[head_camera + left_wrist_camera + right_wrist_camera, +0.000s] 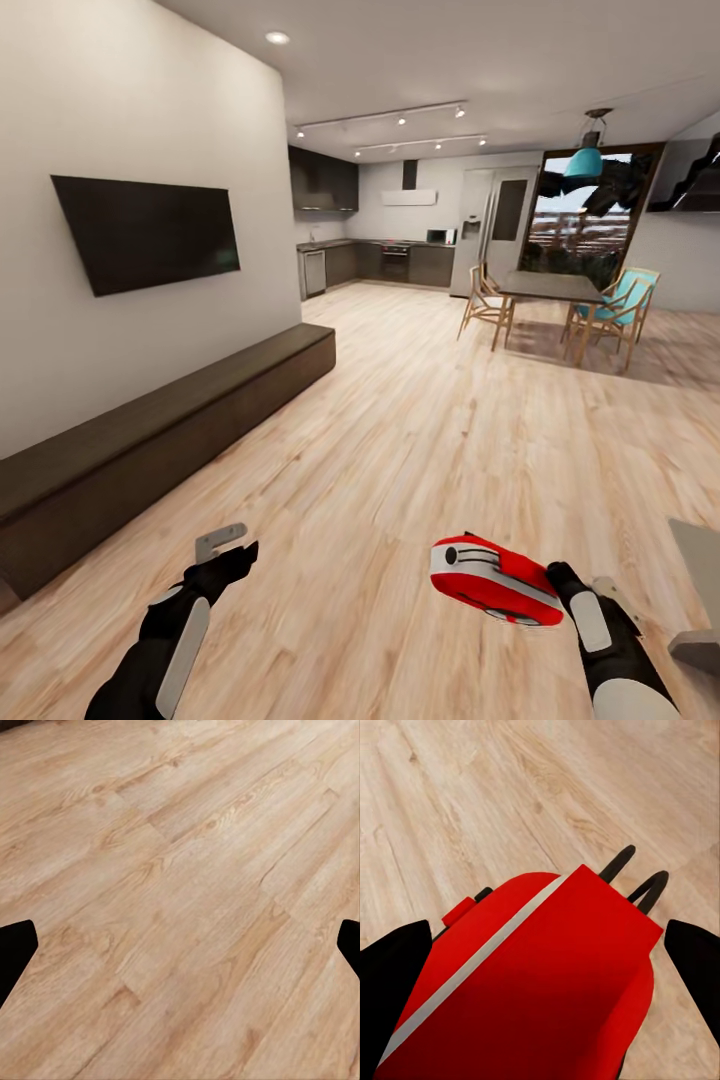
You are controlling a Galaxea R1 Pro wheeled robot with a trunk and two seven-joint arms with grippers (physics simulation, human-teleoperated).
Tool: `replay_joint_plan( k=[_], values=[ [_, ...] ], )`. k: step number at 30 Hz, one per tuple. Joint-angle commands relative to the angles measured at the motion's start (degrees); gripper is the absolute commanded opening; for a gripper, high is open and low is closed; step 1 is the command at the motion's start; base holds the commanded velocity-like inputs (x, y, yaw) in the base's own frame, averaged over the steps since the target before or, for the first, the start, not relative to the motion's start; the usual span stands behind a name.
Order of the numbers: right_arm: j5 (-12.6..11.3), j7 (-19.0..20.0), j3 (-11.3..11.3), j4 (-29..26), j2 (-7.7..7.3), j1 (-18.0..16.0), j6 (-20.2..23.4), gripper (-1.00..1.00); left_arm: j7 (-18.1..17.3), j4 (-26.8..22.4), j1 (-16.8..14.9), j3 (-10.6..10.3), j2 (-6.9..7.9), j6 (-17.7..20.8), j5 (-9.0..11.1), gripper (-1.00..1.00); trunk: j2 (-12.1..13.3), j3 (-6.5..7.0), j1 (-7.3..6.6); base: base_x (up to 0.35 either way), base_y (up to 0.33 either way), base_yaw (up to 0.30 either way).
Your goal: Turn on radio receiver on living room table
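Head view is showing the right claw (pixel 548 590) gripping the red radio (pixel 493 579) and holding it in the air above the wooden floor (pixel 420 440), with a corner of the grey desk (pixel 700 570) just beside it. Right wrist view is showing the radio (pixel 532 990) sitting between the two dark fingers (pixel 394 982). Meanwhile the left claw (pixel 228 550) is hanging open over bare floor, near a long dark bench cabinet (pixel 150 440).

The matte grey worktop (pixel 700 560) is cut off at the right edge. The glossy red radio receiver (pixel 532 997) runs past the near edge, hiding the right gripper's (pixel 560 583) grip.
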Motion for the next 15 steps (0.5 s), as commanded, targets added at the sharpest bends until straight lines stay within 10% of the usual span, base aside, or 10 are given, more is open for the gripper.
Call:
replay_joint_plan(
  k=[1,8,15],
  values=[
    [0.46,2.18,0.36,-0.03,0.00,-0.03,0.05,-1.00,-0.05,0.00,0.00,0.07,0.00,0.00,0.12,1.00,0.00,0.00,0.00,0.216,0.000,0.000],
    [10.40,9.98,4.97,0.50,0.00,0.00,0.00,-1.00,-0.07,0.00,0.00,0.10,0.00,0.00,0.17,1.00,0.00,0.00,0.00,0.039,0.000,0.000],
    [10.99,10.42,5.14,3.75,1.64,1.33,0.81,-1.00,-0.15,1.19,0.15,0.07,-1.63,-1.08,-0.17,1.00,0.00,0.00,0.00,0.001,0.000,0.000]
  ],
)
